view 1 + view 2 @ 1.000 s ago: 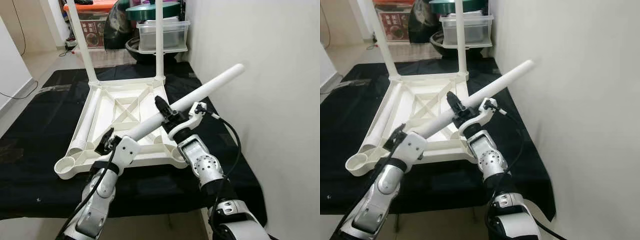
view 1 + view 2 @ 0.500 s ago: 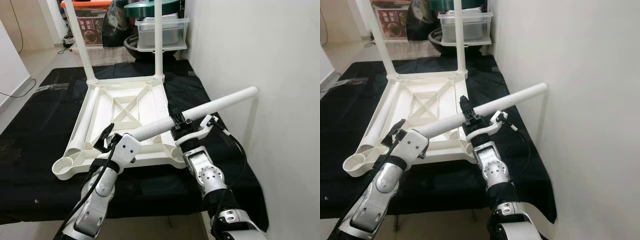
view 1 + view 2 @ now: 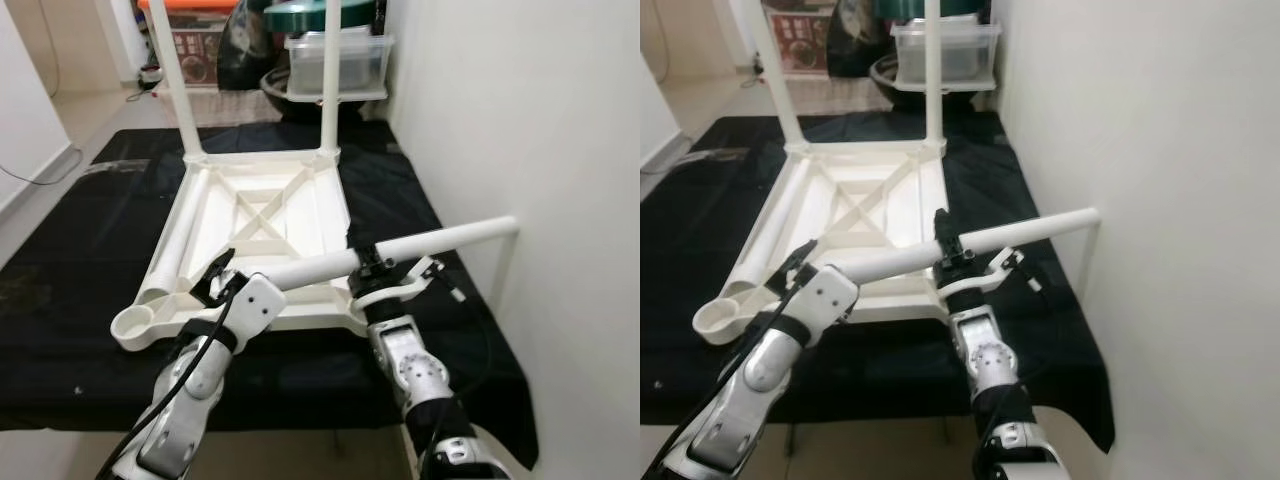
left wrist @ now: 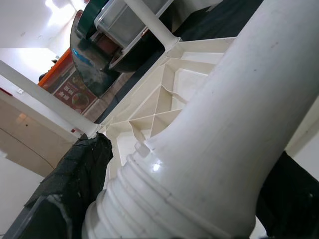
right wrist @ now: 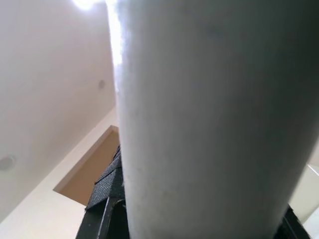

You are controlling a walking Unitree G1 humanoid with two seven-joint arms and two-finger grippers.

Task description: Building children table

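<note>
Both grippers, left gripper [image 3: 215, 285] and right gripper [image 3: 372, 268], clamp my table leg [image 3: 400, 253] above the upturned tabletop [image 3: 262, 225], which feels light, rigid, slick, so I grip near its ribbed end [image 4: 149, 199]

Upturned tabletop [image 3: 262, 215] lies on the mat [image 3: 80, 230] before me, two legs [image 3: 330, 85] upright at its far corners. Across its near edge I hold a loose leg [image 3: 400, 252]; storage bins [image 3: 335, 62] behind
</note>
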